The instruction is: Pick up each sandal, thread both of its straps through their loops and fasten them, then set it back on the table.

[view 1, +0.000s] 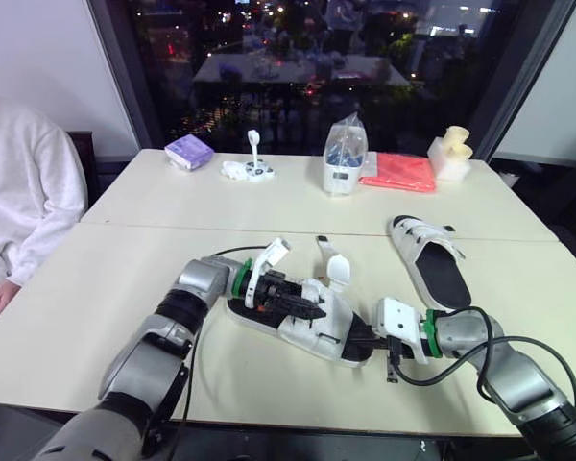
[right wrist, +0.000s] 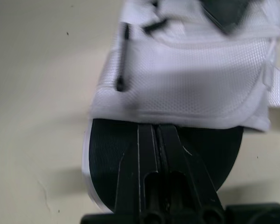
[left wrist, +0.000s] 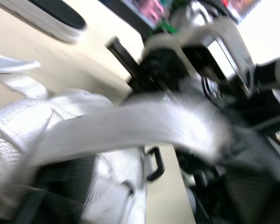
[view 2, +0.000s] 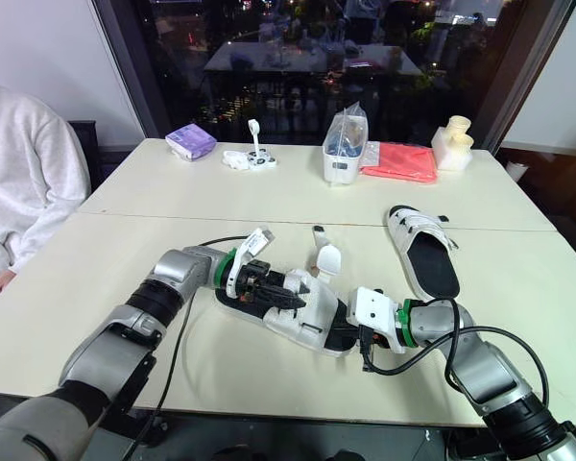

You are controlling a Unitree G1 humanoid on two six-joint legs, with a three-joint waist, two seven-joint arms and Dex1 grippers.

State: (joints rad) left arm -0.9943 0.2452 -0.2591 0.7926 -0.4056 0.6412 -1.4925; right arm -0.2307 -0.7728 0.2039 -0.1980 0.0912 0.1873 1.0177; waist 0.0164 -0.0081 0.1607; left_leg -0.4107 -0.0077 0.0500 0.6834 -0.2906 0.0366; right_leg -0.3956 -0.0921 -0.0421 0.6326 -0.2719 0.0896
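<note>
Lower centre: a white mesh sandal (view 1: 312,325) with a black footbed sits on the cream table (view 1: 86,288), two strap ends (view 1: 334,269) sticking up loose. Right gripper (right wrist: 156,128) is closed, fingers pressed together, tips resting on the black footbed at the sandal's right end. Left gripper (view 1: 302,305) reaches in among the straps from the left; grip can't be told. Second sandal (view 1: 432,261) lies centre right, farther back, apart.
</note>
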